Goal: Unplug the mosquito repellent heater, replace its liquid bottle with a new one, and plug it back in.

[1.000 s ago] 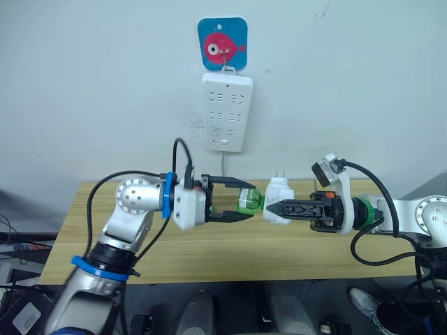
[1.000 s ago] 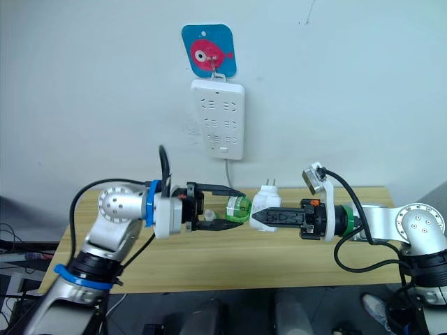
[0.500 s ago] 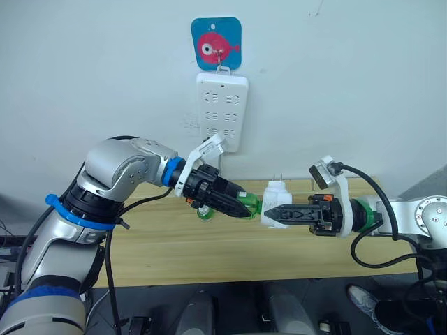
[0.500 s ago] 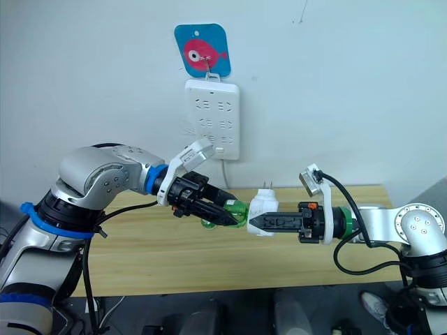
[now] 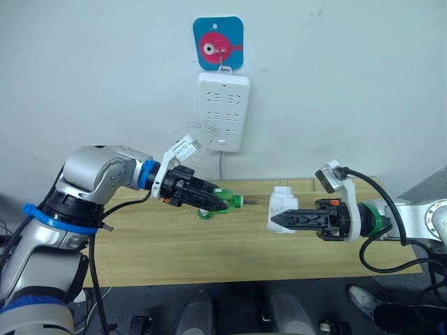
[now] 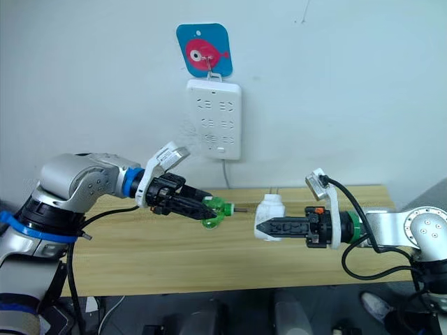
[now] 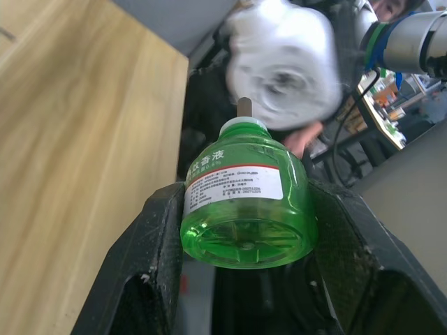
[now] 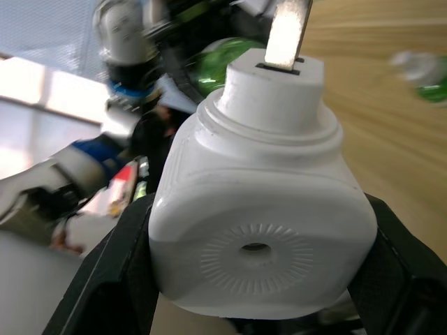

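Note:
My left gripper [image 5: 222,204] is shut on a green liquid bottle [image 5: 230,201], held above the table with its wick pointing toward the heater. In the left wrist view the bottle [image 7: 244,202] sits between both black fingers [image 7: 150,258], label facing the camera. My right gripper [image 5: 276,222] is shut on the white mosquito repellent heater [image 5: 283,202], held in the air to the right of the bottle with a small gap between them. The right wrist view shows the heater [image 8: 255,230] with its round vent hole facing the camera and a metal prong [image 8: 286,31] on its far end.
A second green bottle [image 5: 204,214] lies on the wooden table [image 5: 209,244] just under my left gripper. The white power strip [image 5: 223,112] hangs on the wall from a blue fish hook [image 5: 218,43], its cord dropping behind the table.
My left gripper has drawn the green bottle leftward, out of the heater, so a gap now separates them. The right gripper with the heater has shifted slightly right.

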